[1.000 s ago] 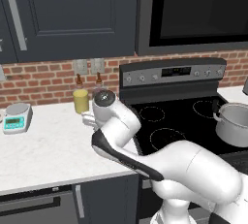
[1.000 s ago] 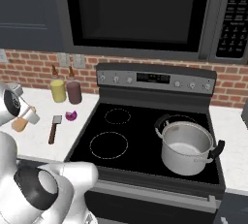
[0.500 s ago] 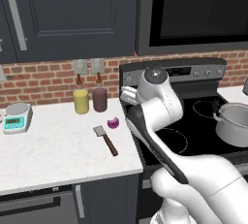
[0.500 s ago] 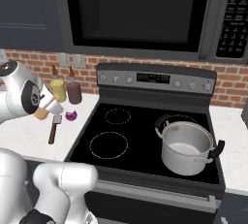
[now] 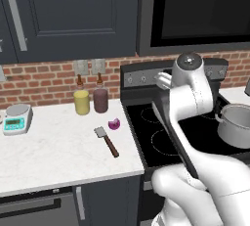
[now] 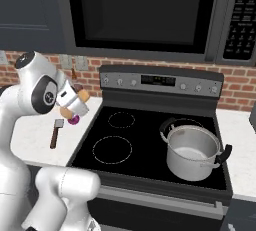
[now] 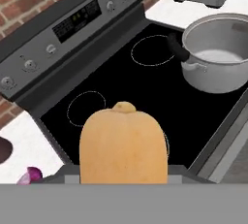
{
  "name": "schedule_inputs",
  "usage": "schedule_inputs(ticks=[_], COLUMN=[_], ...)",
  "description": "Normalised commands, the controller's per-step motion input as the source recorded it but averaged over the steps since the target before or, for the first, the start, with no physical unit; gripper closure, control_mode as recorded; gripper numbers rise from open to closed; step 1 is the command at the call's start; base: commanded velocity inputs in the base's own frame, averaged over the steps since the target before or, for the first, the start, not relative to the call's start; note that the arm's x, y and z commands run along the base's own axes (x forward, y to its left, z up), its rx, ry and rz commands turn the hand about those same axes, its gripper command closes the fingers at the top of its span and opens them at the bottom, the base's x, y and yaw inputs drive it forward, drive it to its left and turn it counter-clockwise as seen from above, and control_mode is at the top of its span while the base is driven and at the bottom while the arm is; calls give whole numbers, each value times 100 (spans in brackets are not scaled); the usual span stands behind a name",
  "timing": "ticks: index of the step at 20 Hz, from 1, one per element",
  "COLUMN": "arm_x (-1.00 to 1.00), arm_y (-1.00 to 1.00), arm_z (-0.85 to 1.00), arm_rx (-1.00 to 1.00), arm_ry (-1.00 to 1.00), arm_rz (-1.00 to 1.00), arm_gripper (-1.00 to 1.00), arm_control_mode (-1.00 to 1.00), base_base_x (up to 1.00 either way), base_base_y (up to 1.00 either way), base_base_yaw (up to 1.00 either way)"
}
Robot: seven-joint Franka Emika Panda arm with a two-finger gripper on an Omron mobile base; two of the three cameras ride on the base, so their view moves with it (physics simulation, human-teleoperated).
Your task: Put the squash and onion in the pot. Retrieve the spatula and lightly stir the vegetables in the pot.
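Tan-orange squash (image 7: pixel 123 143) — silver pot (image 7: pixel 219 58) — magenta onion (image 5: pixel 114 124).

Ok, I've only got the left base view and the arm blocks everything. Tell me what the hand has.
Observer: The hand is closed on the squash; the hand view shows its tan-orange body right in front of the camera.
Operator: Give me where it is against the stove.
Observer: Raised near the left edge of the cooktop, well apart from the pot, which sits on the front right burner.
Operator: Check inside the pot.
Observer: Pale bottom, and nothing in it as far as the hand view shows.
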Motion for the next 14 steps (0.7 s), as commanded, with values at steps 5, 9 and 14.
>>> schedule_inputs(ticks=[5, 9, 14], arm_x=[0, 3, 22], arm_y=[-100, -100, -100], arm_z=[1, 0, 0], arm_rx=[0, 0, 0], arm_ry=[0, 0, 2], arm_rz=[-19, -14, -9], arm_gripper=[100, 100, 100], arm_control_mode=[-100, -100, -100], base_base_x=[0, 0, 0], base_base_y=[0, 0, 0], base_base_yaw=[0, 0, 0])
